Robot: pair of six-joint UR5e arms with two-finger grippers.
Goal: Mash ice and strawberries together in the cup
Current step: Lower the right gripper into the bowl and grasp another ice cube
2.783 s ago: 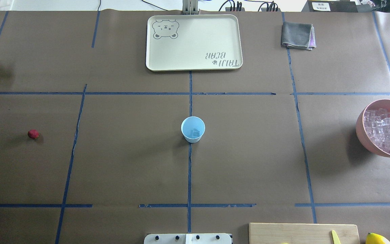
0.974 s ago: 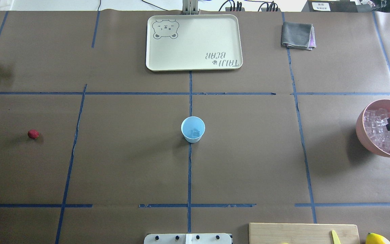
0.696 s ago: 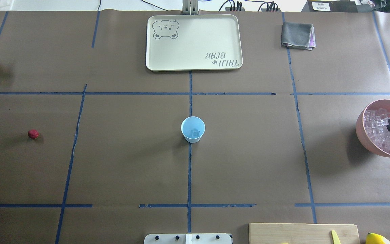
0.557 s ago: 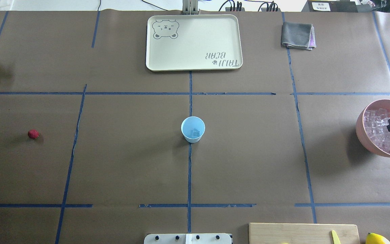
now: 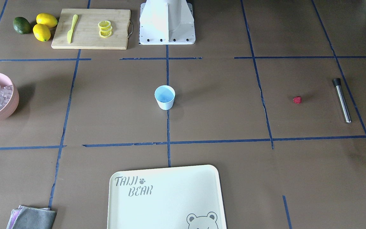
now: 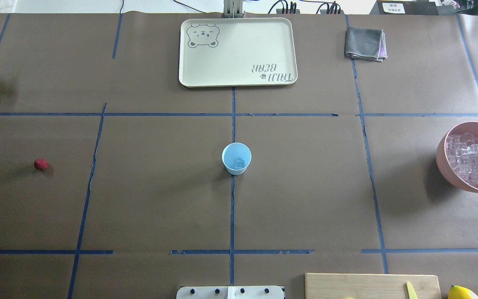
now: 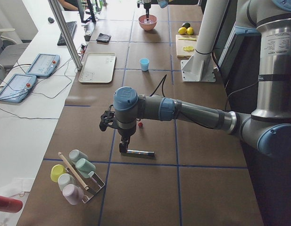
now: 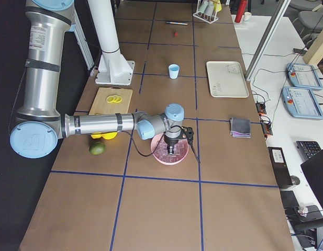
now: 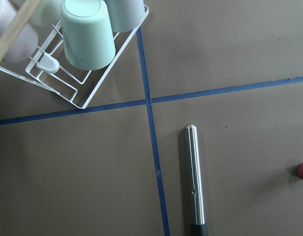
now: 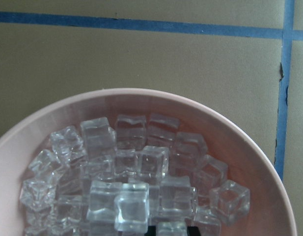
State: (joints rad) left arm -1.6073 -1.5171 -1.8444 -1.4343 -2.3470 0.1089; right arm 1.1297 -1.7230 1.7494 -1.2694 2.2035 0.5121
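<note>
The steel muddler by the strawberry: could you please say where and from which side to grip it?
Grip the muddler mid-shaft from straight above, closing across its narrow width: it lies flat, a slim round bar, with room on both long sides.

A cream bear-printed tray (image 5: 167, 197) lies opposite the robot, with a folded grey cloth (image 5: 33, 218) at one corner. The wooden cutting board (image 5: 87, 38) carries lemon slices (image 5: 105, 28) and a yellow knife (image 5: 71, 28); beside it sit two lemons (image 5: 41, 32) and perhaps an avocado (image 5: 22, 25). A steel muddler (image 9: 194, 177) lies near a wire cup rack (image 9: 82, 105).
</note>
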